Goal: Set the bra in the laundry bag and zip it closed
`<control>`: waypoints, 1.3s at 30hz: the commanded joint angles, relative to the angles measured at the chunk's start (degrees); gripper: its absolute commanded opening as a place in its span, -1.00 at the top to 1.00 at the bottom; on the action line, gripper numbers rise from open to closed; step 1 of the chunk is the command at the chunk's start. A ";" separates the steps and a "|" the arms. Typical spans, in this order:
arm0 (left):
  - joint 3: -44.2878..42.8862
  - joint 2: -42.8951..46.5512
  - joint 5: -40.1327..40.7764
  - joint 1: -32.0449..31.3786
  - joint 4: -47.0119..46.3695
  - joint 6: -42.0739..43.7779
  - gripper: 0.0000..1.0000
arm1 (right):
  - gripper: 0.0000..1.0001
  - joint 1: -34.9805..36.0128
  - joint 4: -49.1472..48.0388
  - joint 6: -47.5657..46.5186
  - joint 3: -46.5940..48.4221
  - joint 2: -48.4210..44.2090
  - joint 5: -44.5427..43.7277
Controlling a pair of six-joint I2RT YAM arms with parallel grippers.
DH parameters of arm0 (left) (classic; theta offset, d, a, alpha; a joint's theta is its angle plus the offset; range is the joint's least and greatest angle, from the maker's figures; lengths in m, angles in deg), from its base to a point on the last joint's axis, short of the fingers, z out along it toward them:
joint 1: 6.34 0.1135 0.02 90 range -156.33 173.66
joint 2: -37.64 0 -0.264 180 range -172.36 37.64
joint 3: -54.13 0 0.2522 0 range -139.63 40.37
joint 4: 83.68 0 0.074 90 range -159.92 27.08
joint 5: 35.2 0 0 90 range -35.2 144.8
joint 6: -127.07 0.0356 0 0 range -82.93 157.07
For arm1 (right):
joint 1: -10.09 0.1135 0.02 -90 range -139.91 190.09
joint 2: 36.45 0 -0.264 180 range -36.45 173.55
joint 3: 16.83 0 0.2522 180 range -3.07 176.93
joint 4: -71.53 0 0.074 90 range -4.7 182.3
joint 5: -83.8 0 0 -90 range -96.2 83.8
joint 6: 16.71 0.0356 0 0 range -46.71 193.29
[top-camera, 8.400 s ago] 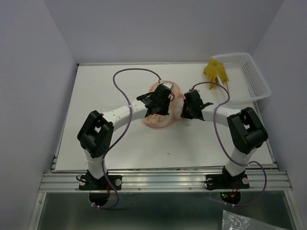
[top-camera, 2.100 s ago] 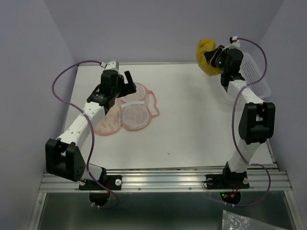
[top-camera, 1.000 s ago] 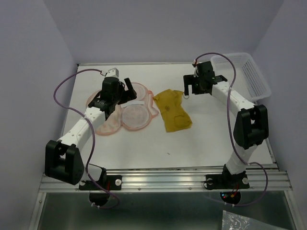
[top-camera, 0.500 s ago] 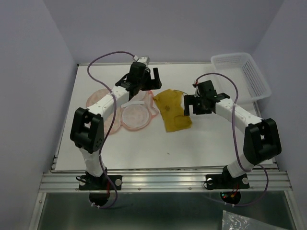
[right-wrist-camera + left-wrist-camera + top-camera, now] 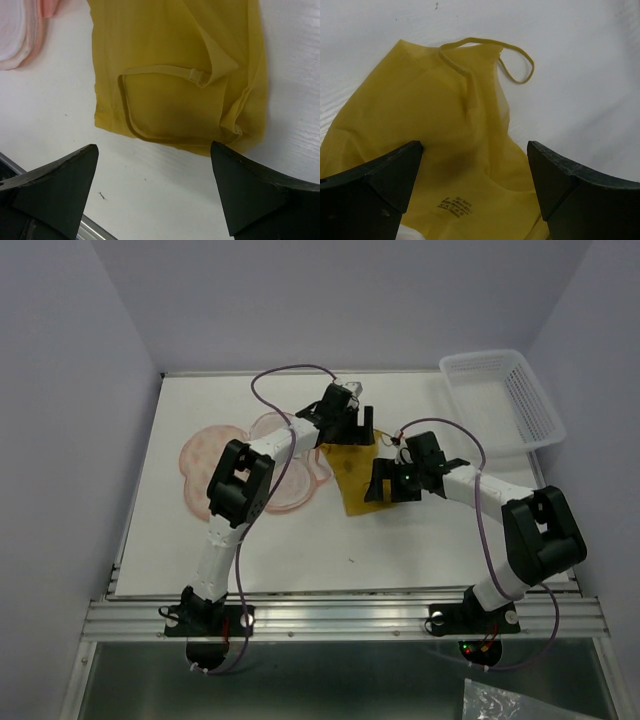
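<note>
Left claw (image 5: pixel 474 147) stood apart, empty, over the mustard-yellow soft fabric bra (image 5: pixel 445 120) on the white bench (image 5: pixel 585 75). The dark printed label (image 5: pixel 453 206) between its fingers was illegible. Right claw (image 5: pixel 154 146), also apart, hovered over the bra. The peach patterned fabric laundry bag (image 5: pixel 17 30) lay ahead of it, off to one side.

Looks like a robotics lab, set up as a small test cell. Shows a left arm (image 5: pixel 240 480) and a right arm (image 5: pixel 540 530), white with black joints, bolted to an extruded aluminium rail (image 5: pixel 340 618) at the near edge of a plain white worktop (image 5: pixel 200 540). Boxed in on three sides by blank lilac-grey panels (image 5: pixel 70 440). Strung with loose purple cables (image 5: pixel 295 367) along the arms, plus small red and green lights (image 5: pixel 472 648) under the right base. Carries staged props: a yellow bra (image 5: pixel 355 465), a peach laundry bag (image 5: pixel 200 455), a white lattice basket (image 5: pixel 510 390).
</note>
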 commanded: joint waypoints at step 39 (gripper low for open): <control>23.50 27.36 23.17 -19.02 2.50 13.98 -0.98 | -1.00 -18.57 8.77 6.79 7.11 -12.17 -26.99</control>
